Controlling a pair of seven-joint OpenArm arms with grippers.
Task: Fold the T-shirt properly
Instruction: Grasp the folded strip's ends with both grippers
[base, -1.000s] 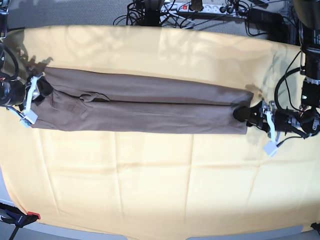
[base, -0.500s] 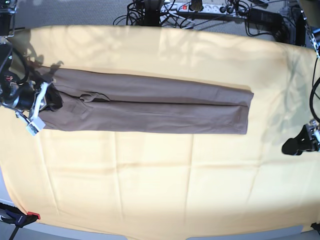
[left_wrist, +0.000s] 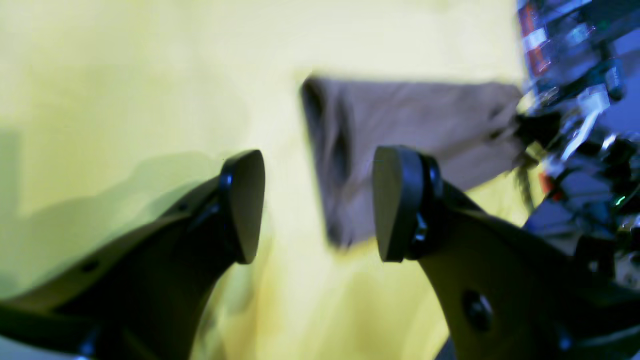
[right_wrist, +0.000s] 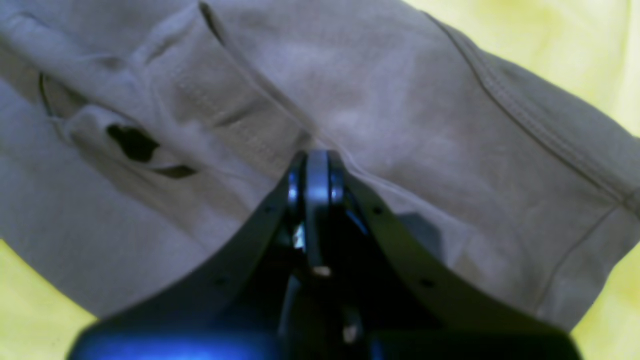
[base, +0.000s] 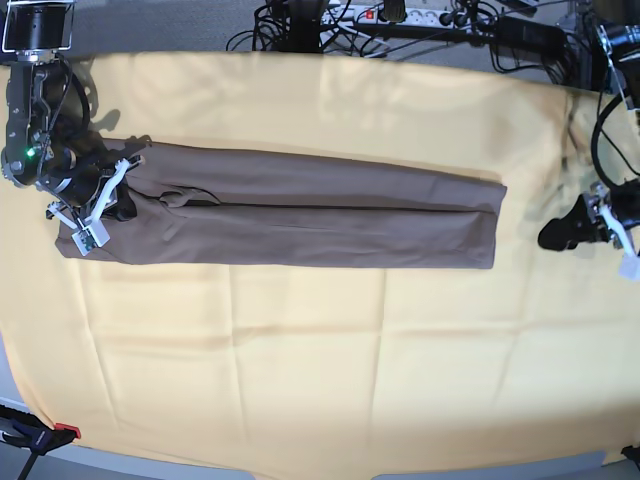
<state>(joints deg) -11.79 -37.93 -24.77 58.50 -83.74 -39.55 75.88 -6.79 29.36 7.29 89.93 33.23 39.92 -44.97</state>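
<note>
Base view high overhead, whole T-shirt (base: 300, 205), wrist views low and close, sharing its ends

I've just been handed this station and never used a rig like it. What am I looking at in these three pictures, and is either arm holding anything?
This is a two-armed robot folding a T-shirt. The base view looks down on the table, which is covered by a pale yellow cloth. The shirt lies there folded into a long narrow strip.

The other two pictures come from cameras on the wrists, looking along each tool. The right tool sits at the strip's left end in the base view; it is shut, held above the fabric, and pinches no cloth. The left tool hangs open and empty off the strip's other end, apart from the shirt.
</note>
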